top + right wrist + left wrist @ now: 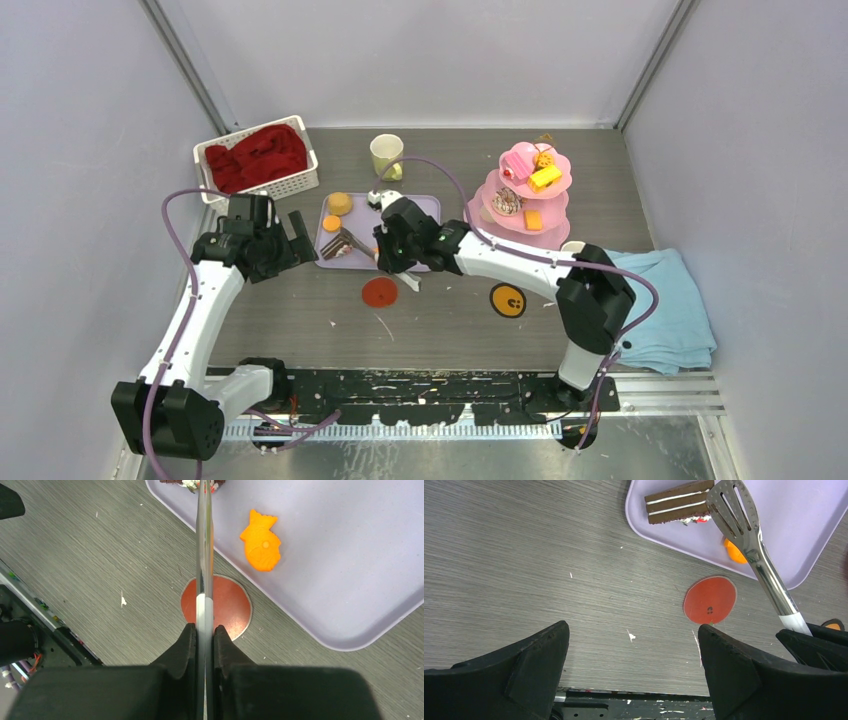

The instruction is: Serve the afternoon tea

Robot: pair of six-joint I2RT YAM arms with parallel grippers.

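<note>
My right gripper is shut on the handle of slotted metal tongs. The tongs' head reaches the end of a chocolate layer cake slice on the lavender tray. An orange fish-shaped sweet lies on the tray beside the tongs. A round orange pastry sits at the tray's far left. The pink three-tier stand holds several sweets at the right. The pale yellow-green mug stands behind the tray. My left gripper is open and empty, left of the tray.
A red round coaster lies just in front of the tray. A yellow coaster lies to its right. A white basket of red cloth stands at the back left. The light-blue towel lies at the right.
</note>
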